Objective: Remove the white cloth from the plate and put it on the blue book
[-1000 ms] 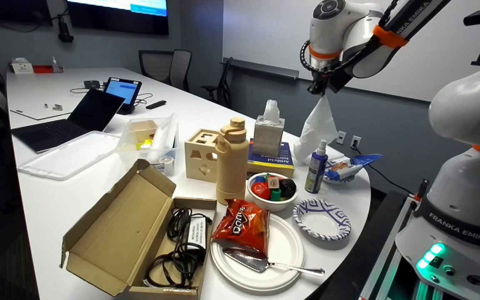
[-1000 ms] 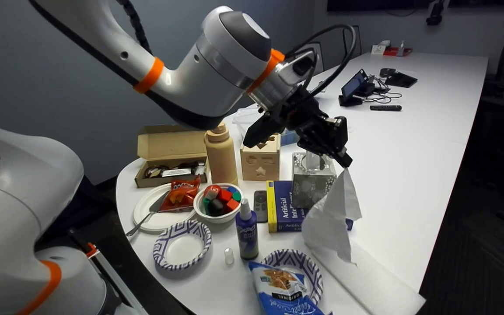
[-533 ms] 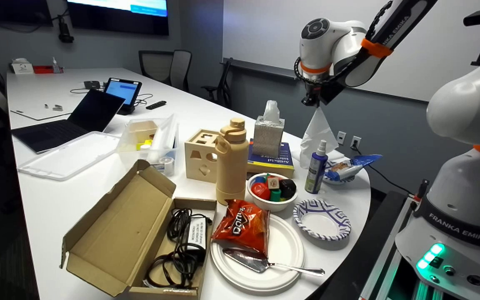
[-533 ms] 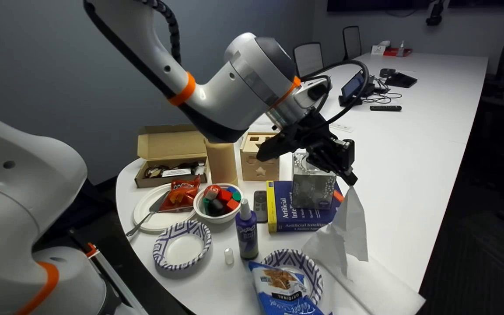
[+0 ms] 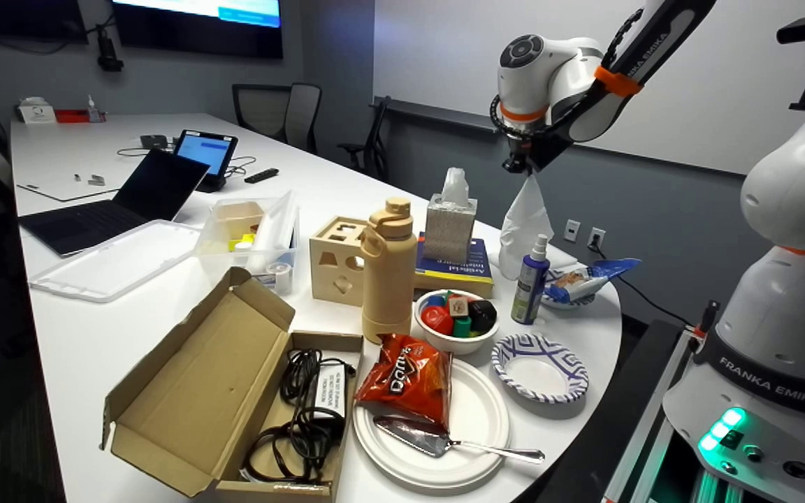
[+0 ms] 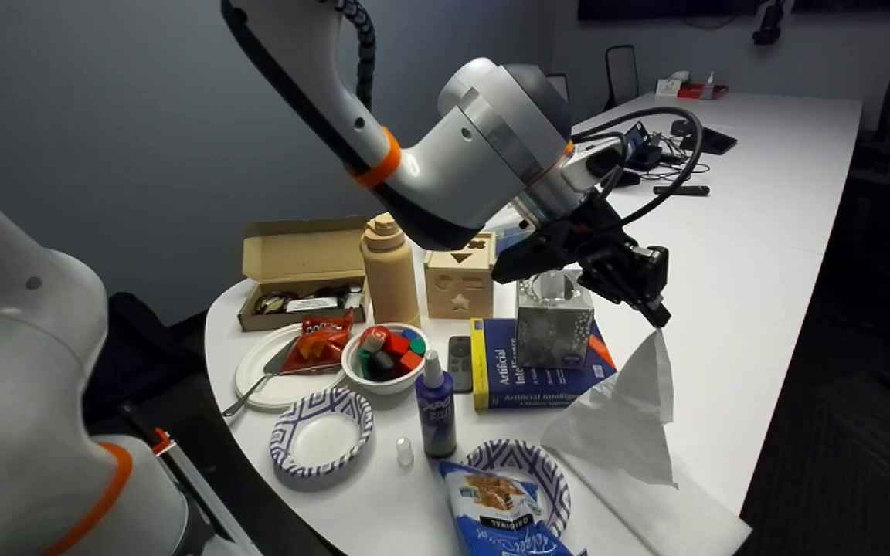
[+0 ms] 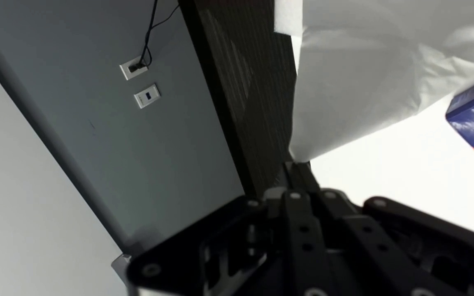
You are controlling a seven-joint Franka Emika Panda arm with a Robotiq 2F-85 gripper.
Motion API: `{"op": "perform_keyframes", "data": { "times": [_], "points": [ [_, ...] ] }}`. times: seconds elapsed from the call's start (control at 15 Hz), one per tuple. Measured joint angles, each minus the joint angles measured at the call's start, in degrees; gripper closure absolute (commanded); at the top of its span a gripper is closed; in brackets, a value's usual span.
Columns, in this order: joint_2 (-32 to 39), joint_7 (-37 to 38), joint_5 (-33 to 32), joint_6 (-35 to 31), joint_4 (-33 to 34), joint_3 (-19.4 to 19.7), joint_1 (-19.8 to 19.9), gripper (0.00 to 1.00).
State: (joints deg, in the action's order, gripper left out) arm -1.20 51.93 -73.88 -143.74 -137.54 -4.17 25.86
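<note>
In the wrist view the white cloth (image 7: pixel 360 82) runs out of frame at top and right; the blue book (image 7: pixel 469 116) shows just a corner at the right edge, partly behind the cloth. The gripper (image 7: pixel 296 165) is dark and slightly soft in that view, so the exact pinch spot is hard to make out. In an exterior view, the spray bottle (image 5: pixel 530 290) covers part of the cloth's lower end. In an exterior view, a tissue box (image 6: pixel 553 328) stands on the blue book and hides part of its cover, and the gripper body overlaps the tissue box's upper edge. A snack bag (image 6: pixel 495 506) lies over a second patterned plate (image 6: pixel 541 472), hiding much of it, and gets cut off at the bottom edge. A white sheet (image 6: pixel 692 513) sits below the cloth there, white on white; can't tell if the cloth's lowest tip touches it.

The gripper is clamped tight, tips together, only a corner of the cloth pinched between them, rest hanging loose.

Cloth is in the air below the gripper, off the plate (image 6: pixel 323 442) and well apart from it, near the blue book's corner; touching or not, can't tell. Looks plain white, thin, limp. Tented: narrow at the pinched corner, flaring wide downward, soft folds, one corner drooping to a sharp tip, another spread to the side. Wrist view shows it greyish, smooth in the middle, brighter crumpled creases at the right.
</note>
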Motion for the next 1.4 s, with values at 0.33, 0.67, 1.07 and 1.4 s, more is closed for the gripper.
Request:
{"op": "perform_keyframes", "data": {
  "times": [0.33, 0.67, 1.07, 1.4],
  "points": [
    [5.32, 0.05, 0.00, 0.00, 1.28, 7.77, -7.25, 1.00],
    [7.46, 0.52, 0.00, 0.90, 1.29, 11.39, -9.85, 1.00],
    [7.54, 3.50, 0.01, 2.26, 1.33, 13.78, -10.45, 1.00],
    [6.46, 7.90, -0.13, 8.23, 1.38, 14.86, -10.51, 1.00]
  ]
}}
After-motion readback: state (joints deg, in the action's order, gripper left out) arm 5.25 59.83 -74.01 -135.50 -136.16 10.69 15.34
